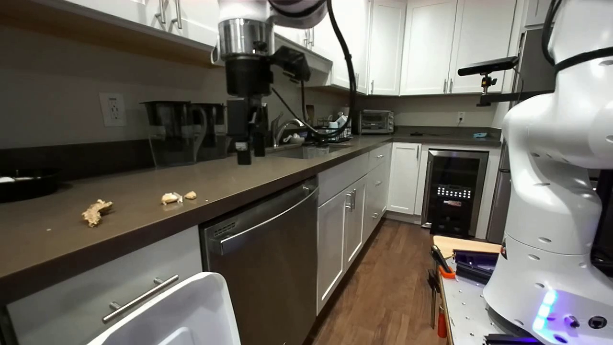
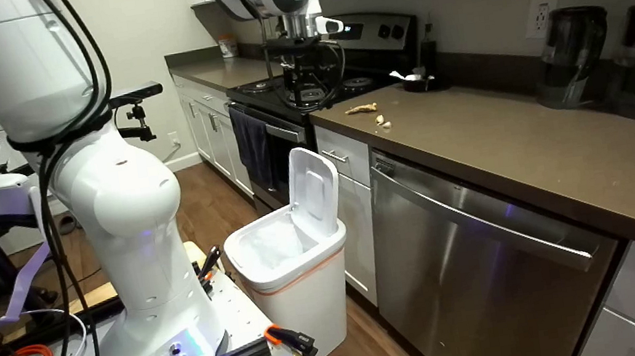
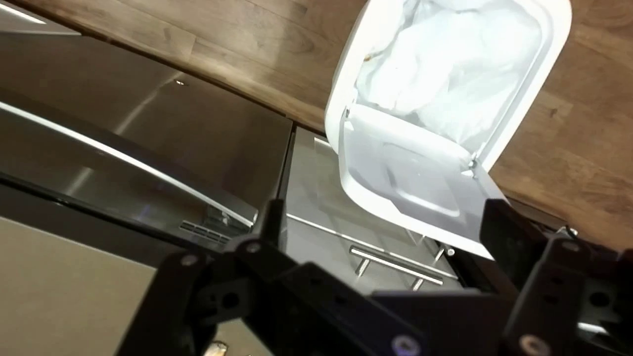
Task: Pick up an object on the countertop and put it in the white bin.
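Note:
The white bin (image 2: 311, 306) stands on the floor by the counter, its lid (image 2: 319, 187) raised upright. In the wrist view its rim (image 3: 553, 47) surrounds a white liner; in an exterior view only the lid (image 1: 203, 299) shows. On the countertop (image 1: 230, 184) lie a knobbly tan ginger-like piece (image 1: 96, 212), a pale garlic-like piece (image 1: 171, 198) and a smaller piece (image 1: 190, 195). They also show near the counter edge in an exterior view (image 2: 362, 108). My gripper (image 3: 388, 227) is open and empty, above counter height. The bin lid and drawer handle show beyond its fingers.
Two dark pitchers (image 1: 175, 134) stand against the wall. A black dish (image 1: 28, 186) sits further along the counter, by the stove (image 2: 306, 96). Below the counter are a drawer handle (image 1: 141, 298) and the dishwasher (image 1: 268, 268).

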### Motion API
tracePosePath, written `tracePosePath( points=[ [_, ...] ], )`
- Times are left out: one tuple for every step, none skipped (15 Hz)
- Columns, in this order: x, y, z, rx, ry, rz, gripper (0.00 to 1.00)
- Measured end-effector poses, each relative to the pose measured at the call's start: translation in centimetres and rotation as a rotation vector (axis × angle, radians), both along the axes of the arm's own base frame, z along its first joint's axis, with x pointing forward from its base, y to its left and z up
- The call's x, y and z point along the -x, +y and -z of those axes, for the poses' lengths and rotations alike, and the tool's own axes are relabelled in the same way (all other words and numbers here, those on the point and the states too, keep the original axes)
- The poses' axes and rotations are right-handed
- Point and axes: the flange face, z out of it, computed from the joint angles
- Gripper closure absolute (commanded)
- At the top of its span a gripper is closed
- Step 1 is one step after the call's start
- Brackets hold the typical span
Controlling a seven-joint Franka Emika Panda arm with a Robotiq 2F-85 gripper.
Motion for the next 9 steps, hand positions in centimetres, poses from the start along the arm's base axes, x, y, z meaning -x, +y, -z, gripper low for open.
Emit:
tracePosePath(
  points=[
    [-1.7, 0.1, 0.5, -0.009, -0.007, 0.006, 0.00],
    [-3.4, 0.1, 1.2, -0.017, -0.016, 0.011, 0.00],
    [-5.1, 0.2, 1.9, -0.026, -0.026, 0.015, 0.00],
    [-6.7, 0.2, 2.7, -0.033, -0.038, 0.014, 0.00],
    [-8.3, 0.1, 3.5, -0.040, -0.052, 0.010, 0.00],
    [-9.8, 0.1, 4.2, -0.047, -0.067, 0.005, 0.00],
    [-11.2, -0.1, 4.9, -0.052, -0.078, 0.002, 0.00],
    [-12.6, -0.3, 5.5, -0.055, -0.083, -0.001, 0.00],
    [-13.9, -0.6, 6.0, -0.056, -0.088, -0.002, 0.00]
  ],
)
